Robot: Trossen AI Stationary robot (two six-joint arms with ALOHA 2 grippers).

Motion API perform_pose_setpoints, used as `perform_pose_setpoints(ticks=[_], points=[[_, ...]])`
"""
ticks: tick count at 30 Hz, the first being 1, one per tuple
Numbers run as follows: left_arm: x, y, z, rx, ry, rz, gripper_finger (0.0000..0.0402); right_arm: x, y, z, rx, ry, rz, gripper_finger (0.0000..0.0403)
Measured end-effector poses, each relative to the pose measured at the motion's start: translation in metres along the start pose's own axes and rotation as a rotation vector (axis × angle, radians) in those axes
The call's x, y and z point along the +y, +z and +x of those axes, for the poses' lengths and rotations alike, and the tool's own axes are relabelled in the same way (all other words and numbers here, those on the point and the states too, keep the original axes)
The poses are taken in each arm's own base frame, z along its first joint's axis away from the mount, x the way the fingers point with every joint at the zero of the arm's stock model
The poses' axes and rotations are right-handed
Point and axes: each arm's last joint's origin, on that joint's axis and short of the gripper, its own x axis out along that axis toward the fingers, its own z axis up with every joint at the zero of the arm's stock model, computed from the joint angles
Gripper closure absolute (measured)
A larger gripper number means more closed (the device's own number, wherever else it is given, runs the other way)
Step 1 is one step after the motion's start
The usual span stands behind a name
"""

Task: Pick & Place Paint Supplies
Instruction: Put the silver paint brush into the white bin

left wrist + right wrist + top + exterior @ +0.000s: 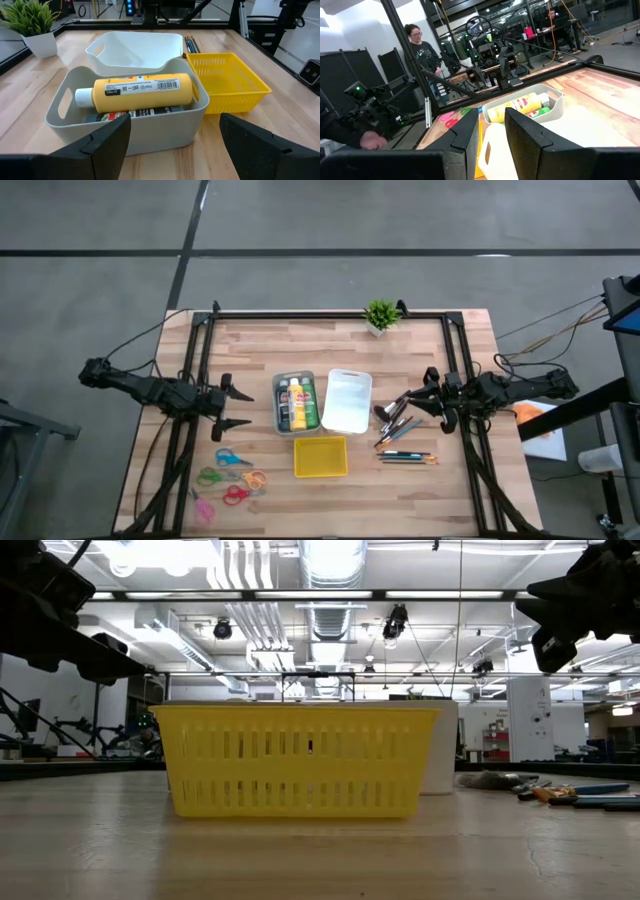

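Note:
Three paint bottles lie side by side in a grey bin [277, 406] at mid-table: yellow [297, 402], green [309, 404] and dark [284, 401]. The yellow bottle [140, 90] shows on top in the left wrist view. Dark-handled and coloured-handled brushes [407, 457] lie flat on the wood to the right. My left gripper [238, 408] hangs open left of the grey bin. My right gripper [408, 402] hovers part open just above and right of the brushes, raised off the table [585, 600].
A white bin [347, 376] sits right of the grey bin and a yellow basket [320, 440] sits nearer. Several scissors [232, 477] lie at the near left. A small potted plant [380, 315] stands at the far edge. A person [422, 52] stands beyond the table.

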Motion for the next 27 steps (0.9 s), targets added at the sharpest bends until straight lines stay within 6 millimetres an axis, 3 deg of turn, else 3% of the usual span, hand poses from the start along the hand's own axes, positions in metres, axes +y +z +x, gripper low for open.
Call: perform_pose_setpoints(ticks=[21,27], points=[[0.0000,-0.0002,0.0000,0.002,0.000,0.003,0.0096,0.0000,0.0001,0.0000,-0.001,-0.002,0.000,0.0309],[0.0000,-0.0003,0.0000,0.002,0.000,0.003,0.0096,0.0028,0.0074,-0.0004,-0.075,0.032,0.122,0.0309]])
